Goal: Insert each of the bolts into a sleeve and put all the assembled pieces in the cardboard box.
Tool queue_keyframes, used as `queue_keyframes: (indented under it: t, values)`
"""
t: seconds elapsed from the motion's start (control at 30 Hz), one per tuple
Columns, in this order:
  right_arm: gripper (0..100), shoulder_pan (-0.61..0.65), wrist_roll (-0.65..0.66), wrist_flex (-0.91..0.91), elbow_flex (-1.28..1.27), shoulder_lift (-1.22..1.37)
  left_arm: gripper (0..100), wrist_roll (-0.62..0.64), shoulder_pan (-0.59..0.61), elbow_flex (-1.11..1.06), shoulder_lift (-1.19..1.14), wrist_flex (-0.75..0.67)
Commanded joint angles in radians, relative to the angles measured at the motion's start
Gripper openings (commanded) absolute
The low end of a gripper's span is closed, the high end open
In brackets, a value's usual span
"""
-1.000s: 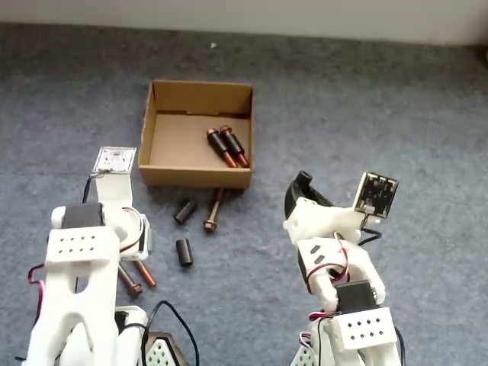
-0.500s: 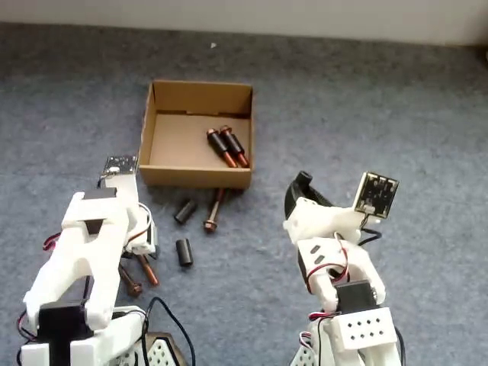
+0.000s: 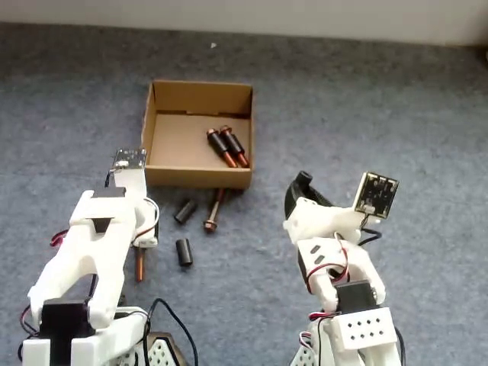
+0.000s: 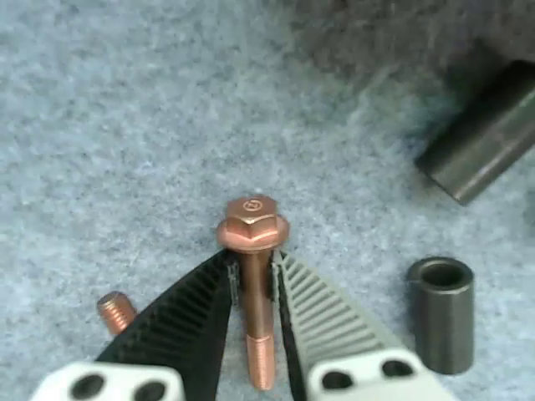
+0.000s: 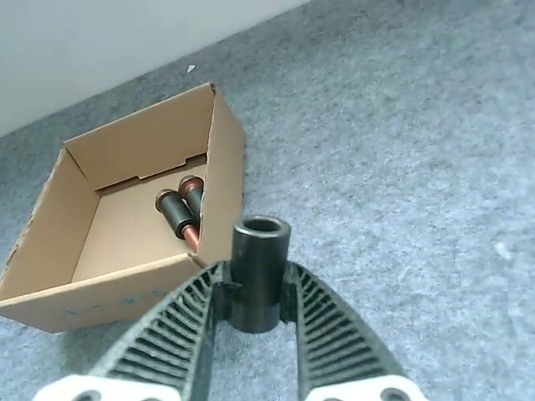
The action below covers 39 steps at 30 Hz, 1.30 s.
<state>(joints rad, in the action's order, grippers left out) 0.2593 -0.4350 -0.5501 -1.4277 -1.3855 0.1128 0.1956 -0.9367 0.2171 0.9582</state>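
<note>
High view over a grey, carpet-covered counter (image 3: 396, 107), with two white robot arms rising from the bottom edge of the frame.

The cardboard box (image 3: 200, 178) sits open in the upper left centre. Two assembled pieces (image 3: 227, 147), copper bolts in black sleeves, lie side by side against its right wall, which leaves most of the box floor bare.

Just below the box's front wall lie a loose bolt (image 3: 214, 210), its tip nearly at the wall, and a black sleeve (image 3: 185, 211) beside it. A second black sleeve (image 3: 184, 252) lies a little lower, apart from both.

The left hand (image 4: 255, 266) is closed on a copper bolt (image 4: 253, 234). Its ribbed fingers pinch the shank just under the hexagonal head, which pokes out past the fingertips. The threaded tip of another bolt (image 4: 113, 311) lies near one finger.

In the high view a bolt (image 3: 139, 263) shows at the left arm's right edge, lower left of the frame. It is the gripped one.

The right hand (image 5: 253, 276) grips a black sleeve (image 5: 259, 251) with its open bore clear of the fingertips and the box corner (image 5: 226, 184) beyond it.

Open carpet spreads across the whole right half and along the top of the frame, up to a pale strip at the far edge. A clear lane runs between the arms.
</note>
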Motion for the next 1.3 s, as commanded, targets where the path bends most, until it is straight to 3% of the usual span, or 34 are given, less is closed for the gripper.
queue_keyframes:
  t: [0.0,0.57,0.83,1.07,1.27]
  values:
    - [0.5,-0.005,0.012,0.025,0.010,-0.024,0,0.014,-0.044,0.054,0.002,-0.054]
    - [0.7,0.019,0.012,0.025,0.008,-0.024,0,0.017,-0.073,0.237,0.038,-0.054]
    - [0.6,0.051,0.012,0.025,0.008,-0.024,0,0.017,-0.081,0.133,0.429,-0.038]
    - [0.6,0.076,0.021,0.025,0.008,-0.024,0,0.012,-0.166,-0.022,0.796,-0.038]
    - [0.6,0.128,0.233,0.035,-0.042,-0.048,0,0.009,-0.249,-0.153,1.086,-0.040]
